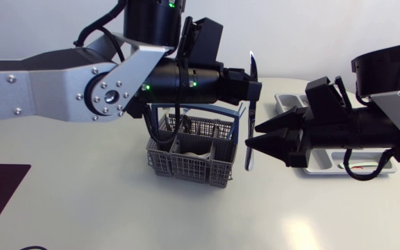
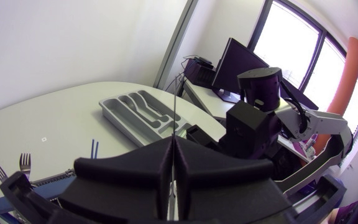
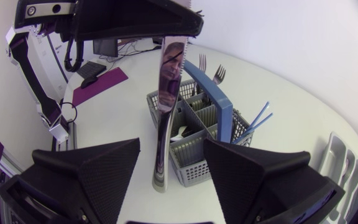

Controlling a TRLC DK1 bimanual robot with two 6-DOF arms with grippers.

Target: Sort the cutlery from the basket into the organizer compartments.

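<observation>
**Knife** (image 1: 250,111): one. It stands upright at centre-right of the head view, just right of the basket, with its long axis vertical. The rounded lower end looks like the handle.

**Left gripper** (image 1: 254,89): one, on the arm entering from the left edge. Its fingers are pressed together on the knife's upper half. In the left wrist view the blade shows edge-on, as a thin line rising from between them.

**Right gripper** (image 1: 252,137): one, on the arm entering from the right edge. Its fingers are spread and point left at the knife's lower half. In the right wrist view the knife stands between the two fingers with a gap on each side, touching neither. The knife's axis runs across this gripper's line of reach. This reads as a handover awaiting the squeeze, and the right arm is the nearer to the organizer.

**Basket** (image 1: 160,161): one, grey mesh with a blue handle, at the centre of the head view.
- Forks (image 3: 202,62): two, tines up.
- Thin blue sticks (image 3: 253,123): two.
- Pale piece low in one cell: not identifiable.

**Organizer** (image 1: 288,102): one, grey, at the right of the head view. It is largely hidden by the right arm and lies well apart from the basket.
</observation>
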